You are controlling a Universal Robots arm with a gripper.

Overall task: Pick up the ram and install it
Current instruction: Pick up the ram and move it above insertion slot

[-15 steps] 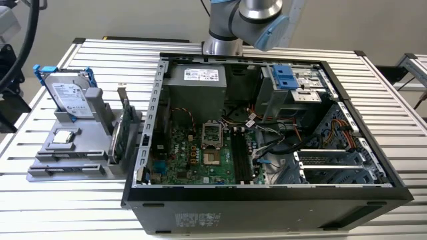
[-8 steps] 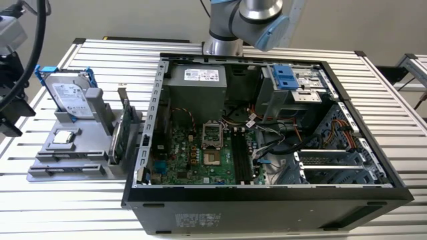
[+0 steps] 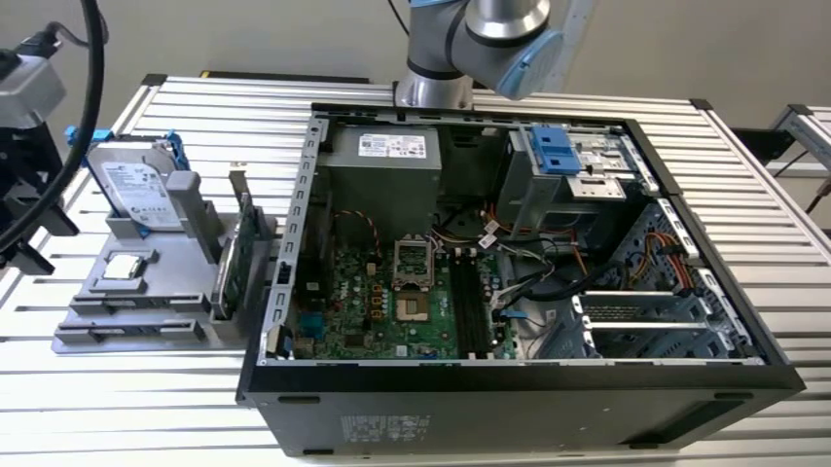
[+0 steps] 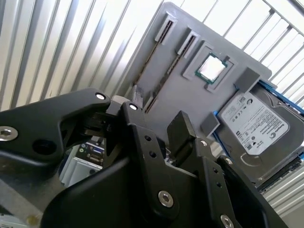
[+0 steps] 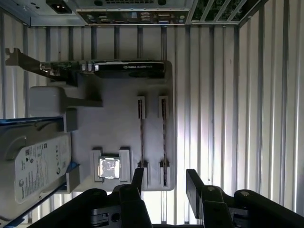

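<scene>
Ribbed table (image 5: 213, 118) bears a grey holder (image 5: 114, 128) standing the ram (image 5: 164, 142) edge-on for the wide-open, empty hand (image 5: 164, 173) above.

Dark ram (image 5: 141, 137), grey tray (image 5: 118, 123), black hand (image 5: 165, 178), silver hard drive (image 5: 33, 166), ribbed silver table (image 5: 213, 118)

the exterior view looks down from high and well back, slantwise over the open computer case (image 3: 520, 409) on the slatted table (image 3: 130, 409), with the grey fixture (image 3: 130, 331) at the exterior view's left. my first wrist view faces straight down on that fixture from close above, past my gripper (image 5: 165, 178). my second wrist view sees it nearer and askew. all three share the fixture, its hard drive (image 3: 136, 190) and processor chip (image 3: 124, 268).
</scene>
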